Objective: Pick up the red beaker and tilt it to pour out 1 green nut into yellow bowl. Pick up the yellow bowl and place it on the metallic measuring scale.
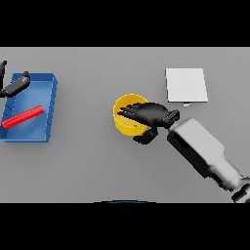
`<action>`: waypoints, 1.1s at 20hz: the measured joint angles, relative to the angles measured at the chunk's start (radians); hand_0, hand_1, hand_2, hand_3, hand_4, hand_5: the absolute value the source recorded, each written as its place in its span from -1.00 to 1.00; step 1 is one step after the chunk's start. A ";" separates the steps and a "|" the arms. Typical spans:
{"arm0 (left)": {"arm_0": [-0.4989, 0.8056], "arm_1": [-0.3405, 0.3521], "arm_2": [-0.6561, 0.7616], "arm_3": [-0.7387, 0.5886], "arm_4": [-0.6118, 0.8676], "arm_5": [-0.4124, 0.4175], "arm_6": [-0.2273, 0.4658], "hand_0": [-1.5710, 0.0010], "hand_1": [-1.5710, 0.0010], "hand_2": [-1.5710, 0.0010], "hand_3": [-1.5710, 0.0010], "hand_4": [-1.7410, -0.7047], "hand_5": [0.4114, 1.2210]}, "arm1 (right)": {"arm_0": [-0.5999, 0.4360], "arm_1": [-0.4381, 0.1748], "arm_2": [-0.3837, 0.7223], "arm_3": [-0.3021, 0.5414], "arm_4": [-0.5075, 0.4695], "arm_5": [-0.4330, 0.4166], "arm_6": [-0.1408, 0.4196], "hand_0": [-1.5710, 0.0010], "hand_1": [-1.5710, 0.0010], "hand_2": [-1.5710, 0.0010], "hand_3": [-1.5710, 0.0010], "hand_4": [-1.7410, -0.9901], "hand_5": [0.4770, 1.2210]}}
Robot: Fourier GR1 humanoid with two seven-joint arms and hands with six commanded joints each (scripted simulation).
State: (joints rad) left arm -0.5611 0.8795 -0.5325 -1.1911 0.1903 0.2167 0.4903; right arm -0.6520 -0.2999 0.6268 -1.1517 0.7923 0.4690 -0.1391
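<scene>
A green nut [135, 126] already lies in the yellow bowl [123, 113] mid-surface, so pouring looks done. My right robot hand [146, 116] reaches over the bowl, fingers spread, thumb under its near rim, not visibly gripping. The metallic measuring scale [186, 85] toward the far right edge waits. My left robot hand [14, 86] idles at the left edge.

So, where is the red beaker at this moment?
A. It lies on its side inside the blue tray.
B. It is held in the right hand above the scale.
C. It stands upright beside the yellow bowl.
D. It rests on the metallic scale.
A: the red beaker lies on its side inside the blue tray, at the left of the table, far from the yellow bowl.
</scene>
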 measured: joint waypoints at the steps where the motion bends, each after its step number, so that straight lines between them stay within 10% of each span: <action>1: -0.005 -0.009 -0.004 0.012 -0.006 0.003 -0.002 1.00 1.00 1.00 1.00 0.83 -0.21 | -0.002 -0.002 0.008 0.002 0.005 0.003 -0.007 1.00 1.00 1.00 1.00 0.16 -0.37; 5: -0.023 -0.021 -0.004 0.025 -0.004 -0.007 -0.006 1.00 1.00 1.00 1.00 0.83 -0.23 | -0.009 0.017 0.022 0.017 0.019 0.017 0.034 0.88 0.86 0.83 0.80 0.01 -0.08; 12: -0.007 0.006 0.008 -0.008 0.005 0.001 -0.004 1.00 1.00 1.00 1.00 0.82 -0.22 | -0.013 -0.009 0.040 -0.003 0.000 0.086 0.012 -0.56 -0.53 -0.51 -0.19 -0.70 0.77; 22: 0.015 0.012 0.005 -0.033 0.007 0.011 0.002 1.00 1.00 1.00 1.00 0.81 -0.23 | -0.014 -0.058 0.019 -0.081 -0.057 0.119 0.044 -0.95 -0.95 -0.90 -0.52 -0.97 0.98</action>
State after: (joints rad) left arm -0.5463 0.8915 -0.5279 -1.2238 0.1978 0.2279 0.4919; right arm -0.6665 -0.3578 0.6459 -1.2324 0.7357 0.5878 -0.0952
